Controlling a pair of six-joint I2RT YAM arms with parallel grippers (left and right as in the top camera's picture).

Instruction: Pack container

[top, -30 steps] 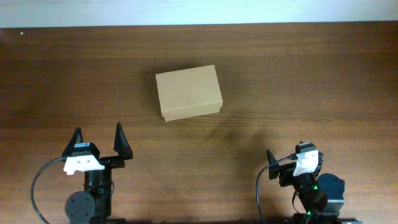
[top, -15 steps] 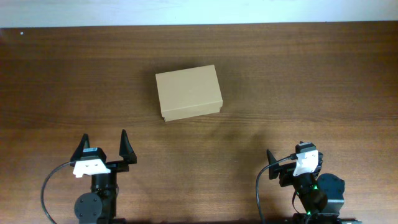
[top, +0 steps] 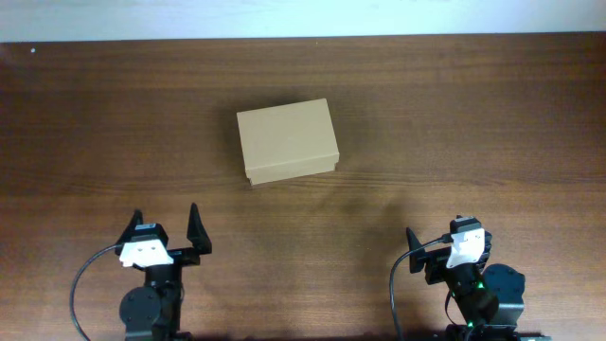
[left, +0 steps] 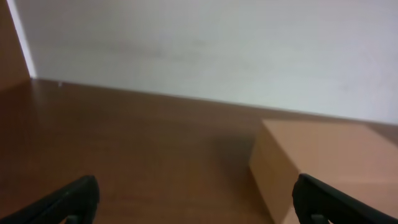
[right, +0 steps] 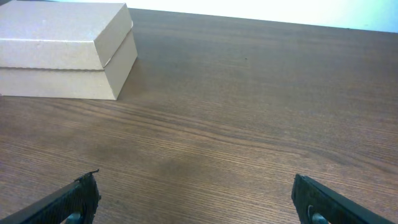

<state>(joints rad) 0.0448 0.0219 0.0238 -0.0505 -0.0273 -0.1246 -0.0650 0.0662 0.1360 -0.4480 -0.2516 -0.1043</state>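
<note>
Cardboard box [top: 287,141], brown, lid shut, sits on wooden table [top: 473,114] toward far middle. Left gripper [top: 166,220] near front edge, well apart from box, jaws spread wide, holding nothing. Right gripper [right: 194,190] likewise wide apart, empty, front right, box ahead to its left.

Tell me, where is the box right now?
In the overhead view, the box sits closed near the middle of the table, ahead of and between the left gripper and right gripper, touching neither.
</note>
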